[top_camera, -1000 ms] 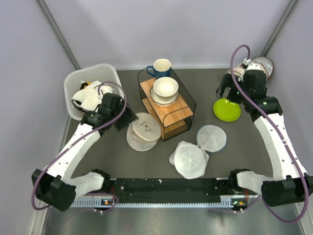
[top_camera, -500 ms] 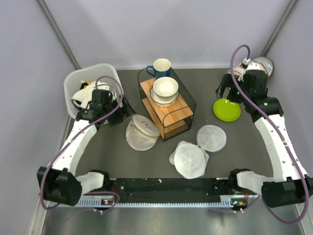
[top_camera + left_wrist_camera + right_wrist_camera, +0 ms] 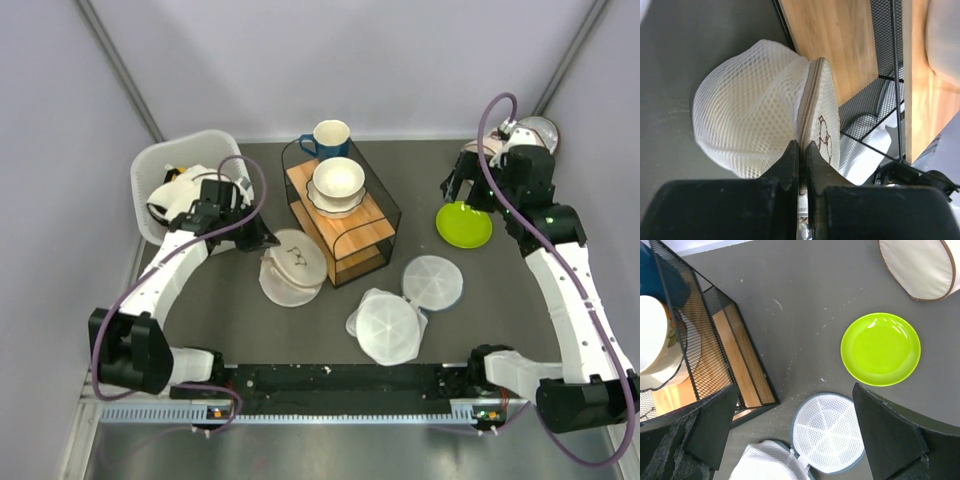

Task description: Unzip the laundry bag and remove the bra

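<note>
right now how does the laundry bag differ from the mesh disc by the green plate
The laundry bag is cream and bulges; the mesh disc is whiter and flat. The laundry bag bears a dark glasses mark; the mesh disc is plain. The left gripper pinches the laundry bag's zip rim; no gripper holds the mesh disc. Both are round.

Wire rack (image 3: 372,243) crowds the laundry bag (image 3: 292,270), seemingly touching.

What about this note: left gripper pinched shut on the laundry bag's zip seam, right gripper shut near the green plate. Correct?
Not quite. The right gripper is open, its fingers wide apart in the right wrist view, near the green plate. The left gripper is indeed pinched shut on the zip seam of the laundry bag.
</note>
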Controlling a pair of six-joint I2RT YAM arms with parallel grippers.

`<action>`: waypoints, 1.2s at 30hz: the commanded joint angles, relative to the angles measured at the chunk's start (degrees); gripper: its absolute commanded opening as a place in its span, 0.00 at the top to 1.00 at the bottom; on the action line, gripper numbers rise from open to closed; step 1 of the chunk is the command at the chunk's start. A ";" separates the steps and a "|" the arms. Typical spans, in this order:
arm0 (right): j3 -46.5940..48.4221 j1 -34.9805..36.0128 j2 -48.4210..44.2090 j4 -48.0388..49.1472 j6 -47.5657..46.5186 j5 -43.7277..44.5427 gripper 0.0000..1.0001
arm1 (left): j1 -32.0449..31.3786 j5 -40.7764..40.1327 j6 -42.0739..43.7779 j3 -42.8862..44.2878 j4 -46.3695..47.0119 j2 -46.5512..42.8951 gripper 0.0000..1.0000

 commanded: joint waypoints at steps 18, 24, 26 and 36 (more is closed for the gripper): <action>9.93 45.73 1.85 9.12 -10.46 6.19 0.02 | -0.44 -21.21 -22.99 2.49 -6.26 -26.70 1.00; 6.67 60.76 12.65 14.31 -19.25 11.47 0.02 | -0.44 -20.87 -26.35 -1.39 -5.46 -27.58 1.00; 4.65 63.15 14.77 17.12 -20.59 12.71 0.04 | -0.44 -20.78 -26.53 -0.78 -5.90 -27.49 1.00; -1.06 66.59 21.19 34.09 -25.08 16.40 0.23 | -0.53 -19.81 -26.79 1.24 -8.27 -27.58 1.00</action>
